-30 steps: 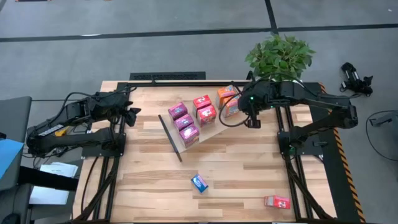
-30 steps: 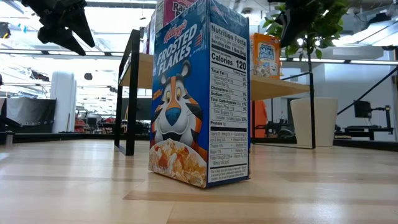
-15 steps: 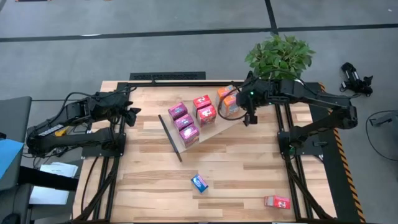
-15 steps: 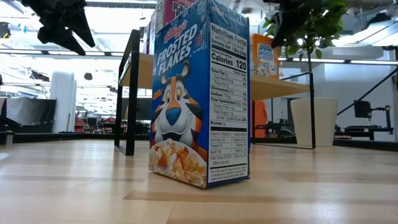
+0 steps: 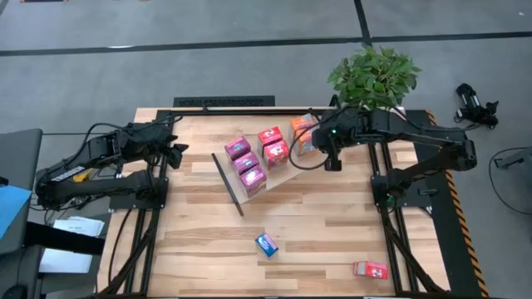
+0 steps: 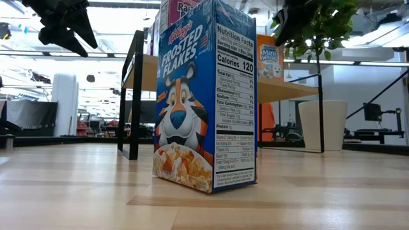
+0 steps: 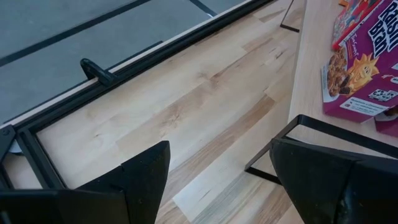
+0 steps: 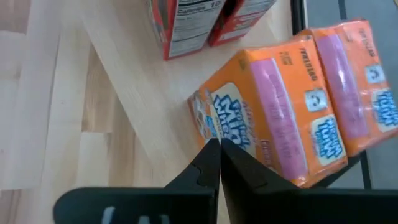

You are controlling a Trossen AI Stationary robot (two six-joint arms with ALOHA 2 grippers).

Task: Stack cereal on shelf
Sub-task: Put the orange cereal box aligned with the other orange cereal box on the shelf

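The tilted light-wood shelf (image 5: 287, 170) carries magenta boxes (image 5: 248, 163), red boxes (image 5: 273, 145) and two orange boxes (image 5: 305, 135), all standing on the board. My right gripper (image 8: 218, 144) is shut, with its tips at the nearer orange box (image 8: 261, 118); in the high view it is at the shelf's right end (image 5: 327, 154). A blue cereal box (image 6: 204, 102) stands upright on the table in front of the shelf (image 5: 266, 243). A red box (image 5: 370, 269) lies near the table's near right corner. My left gripper (image 7: 217, 168) hangs open over the table's left side (image 5: 176, 154). My right gripper has its shut fingertips (image 8: 211, 152) against the printed front of the nearer orange box, at its lower corner (image 8: 208, 127). The fingers come slanting down from the table's right side. The box stands on the shelf board beside the second orange box (image 8: 354, 81).
A potted plant (image 5: 372, 75) stands at the far right corner behind the right arm. The shelf's black end bracket (image 5: 227, 184) sticks out toward the table's near side. Bare slatted tabletop (image 5: 199, 241) lies between the shelf and the near edge.
My right gripper has moved toward the table's left and a little toward its far edge, closing in on the orange boxes. The nearer orange box has shifted slightly left along the shelf, closer to its neighbour.
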